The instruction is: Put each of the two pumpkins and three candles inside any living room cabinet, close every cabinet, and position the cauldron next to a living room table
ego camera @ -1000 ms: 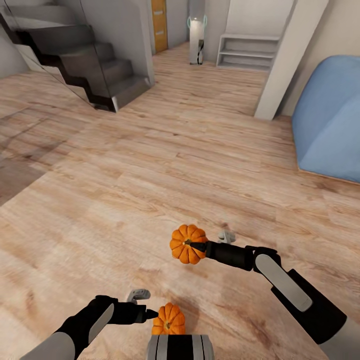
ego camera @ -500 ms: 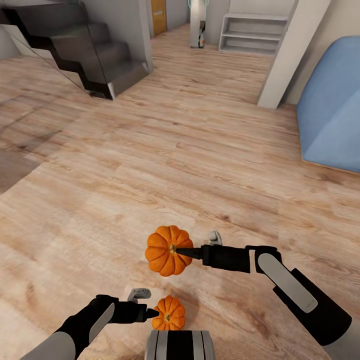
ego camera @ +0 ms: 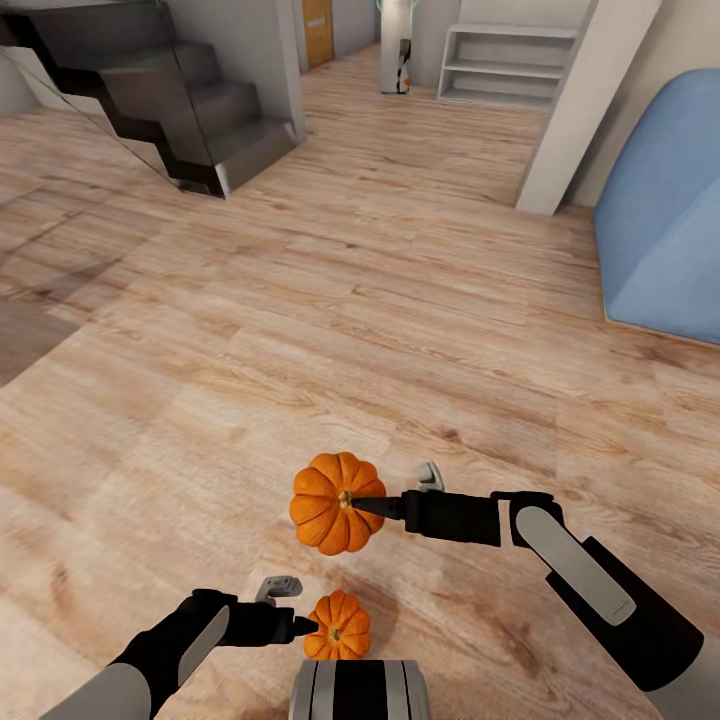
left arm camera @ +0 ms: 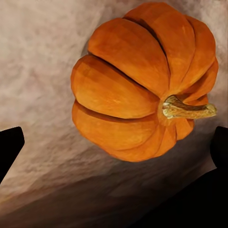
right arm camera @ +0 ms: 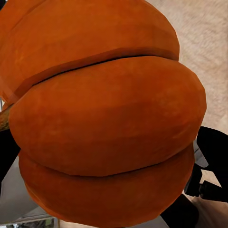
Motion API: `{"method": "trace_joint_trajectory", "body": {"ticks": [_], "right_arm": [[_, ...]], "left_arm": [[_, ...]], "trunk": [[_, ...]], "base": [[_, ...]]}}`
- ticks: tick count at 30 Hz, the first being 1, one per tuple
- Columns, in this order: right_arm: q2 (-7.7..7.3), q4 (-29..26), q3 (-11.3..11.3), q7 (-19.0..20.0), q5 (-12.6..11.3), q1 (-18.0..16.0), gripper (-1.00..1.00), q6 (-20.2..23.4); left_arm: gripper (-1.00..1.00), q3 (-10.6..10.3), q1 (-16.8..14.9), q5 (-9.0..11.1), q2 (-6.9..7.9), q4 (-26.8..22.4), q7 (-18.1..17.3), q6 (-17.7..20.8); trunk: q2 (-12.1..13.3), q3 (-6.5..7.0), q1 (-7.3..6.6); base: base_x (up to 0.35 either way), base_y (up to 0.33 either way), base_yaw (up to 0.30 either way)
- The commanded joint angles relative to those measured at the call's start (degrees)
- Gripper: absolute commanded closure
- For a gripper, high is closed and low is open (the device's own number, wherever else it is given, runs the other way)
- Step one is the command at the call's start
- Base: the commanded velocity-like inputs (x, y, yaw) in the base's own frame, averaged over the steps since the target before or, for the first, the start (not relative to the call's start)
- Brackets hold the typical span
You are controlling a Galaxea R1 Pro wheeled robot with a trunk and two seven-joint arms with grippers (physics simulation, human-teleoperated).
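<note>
Right gripper (ego camera: 372, 505) jaws clamp a ribbed, glossy orange pumpkin (ego camera: 328, 502); left gripper (ego camera: 303, 628) jaws are open beside a smaller pumpkin (ego camera: 340, 628) — above pale wood-grain floor (ego camera: 300, 330).

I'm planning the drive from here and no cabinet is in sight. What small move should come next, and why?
Probably bring the open left gripper around the pumpkin on the floor and grasp it while keeping the right grip. The right gripper holds one pumpkin and the left gripper is empty, the other pumpkin still on the floor, while ahead lie wooden floor, stairs and a blue seat.
</note>
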Motion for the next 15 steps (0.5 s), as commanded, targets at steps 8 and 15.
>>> {"method": "trace_joint_trajectory", "body": {"ticks": [8, 15], "right_arm": [[-0.04, 0.34, 0.04, 0.21, 0.15, -0.05, 1.0, 0.07], [-0.04, 0.45, 0.04, 0.21, 0.15, -0.05, 1.0, 0.07]], "left_arm": [[-1.0, -0.27, -0.03, 0.38, -0.1, -0.08, 0.0, 0.24], [-1.0, -0.26, -0.03, 0.45, -0.1, -0.08, -0.12, 0.24]], "trunk": [[-0.02, -0.04, -0.01], [-0.02, -0.04, -0.01]], "base": [[-0.036, -0.07, 0.0], [-0.128, -0.005, 0.0]]}}
